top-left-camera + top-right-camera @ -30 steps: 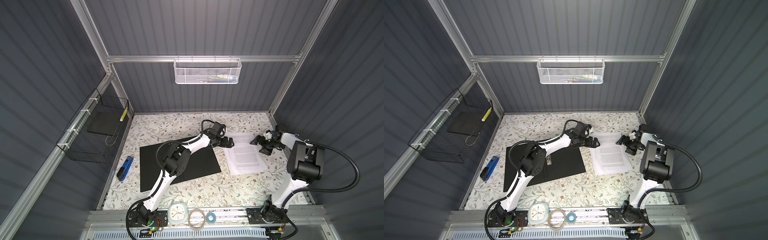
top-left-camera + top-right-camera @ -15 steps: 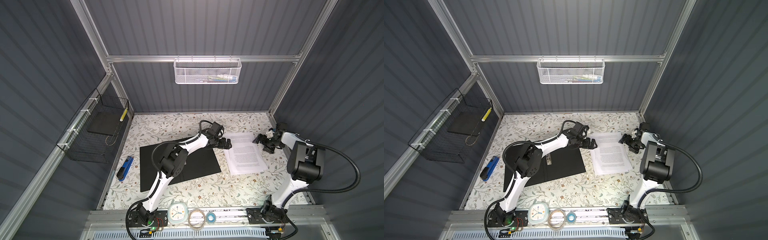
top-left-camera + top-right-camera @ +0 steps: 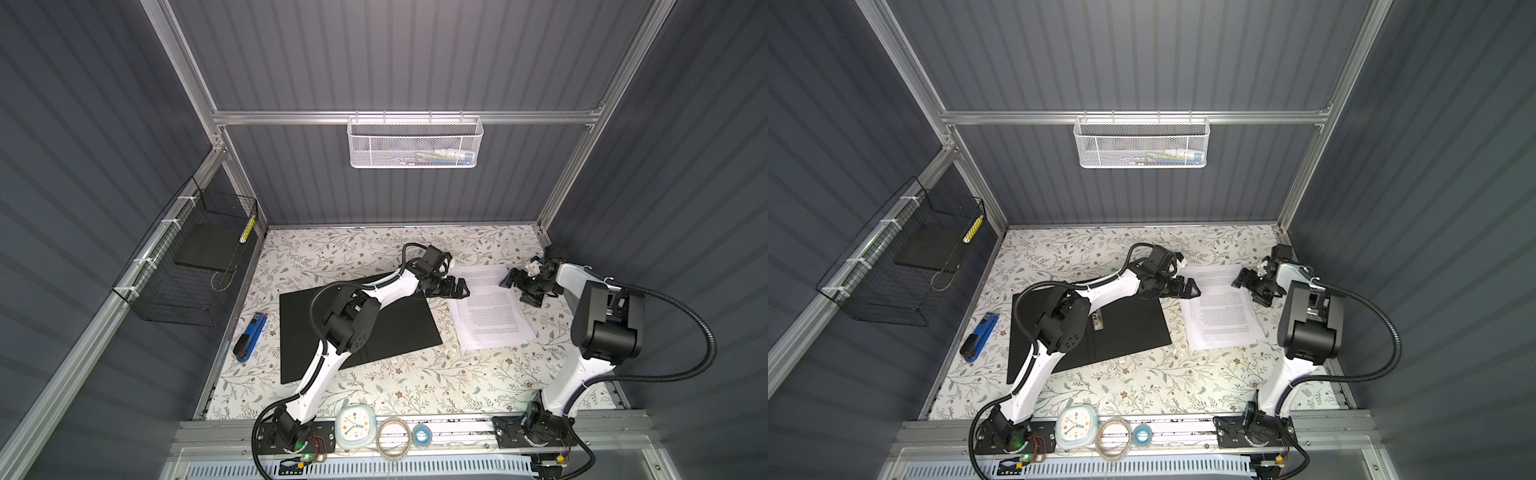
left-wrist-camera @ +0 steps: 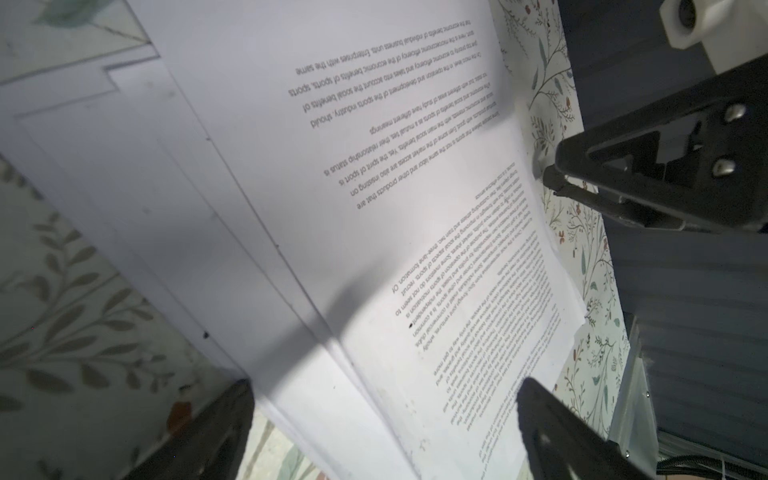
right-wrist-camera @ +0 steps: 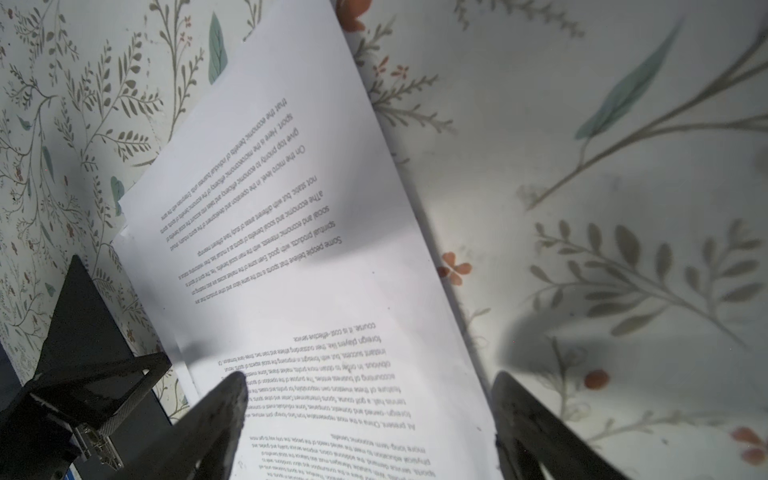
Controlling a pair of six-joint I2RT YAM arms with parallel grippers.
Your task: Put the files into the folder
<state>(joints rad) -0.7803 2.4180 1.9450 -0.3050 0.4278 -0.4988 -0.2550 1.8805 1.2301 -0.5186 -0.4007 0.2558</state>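
Approach to the sheets, both arms. The files (image 3: 490,316) lie flat on the floral surface (image 3: 374,249) as a loosely fanned stack, just beside the open folder (image 3: 395,332) and apart from it. A narrow strip of surface shows between the two. The folder lies with its black inside upward, and its metal rings (image 3: 1097,322) are visible in a top view.

The left hand (image 3: 461,287) reaches across the folder to the far corner of the stack on the folder's side. The right hand (image 3: 515,291) faces it from the opposite edge. Both hands stand with fingers wide apart and clamp nothing. In the left wrist view one finger (image 4: 552,432) hangs over the printed page and the other over bare surface. The right wrist view shows the same straddle, with one finger (image 5: 216,424) above the text.

Over the last second little has changed. The left hand holds its station, the right hand has shifted only slightly along its edge, and the sheets have not moved. The task therefore appears to be at the pre-grasp step, with no sheet yet lifted or carried to the folder. A thin, loose stack will probably need a firm pinch at the edge.
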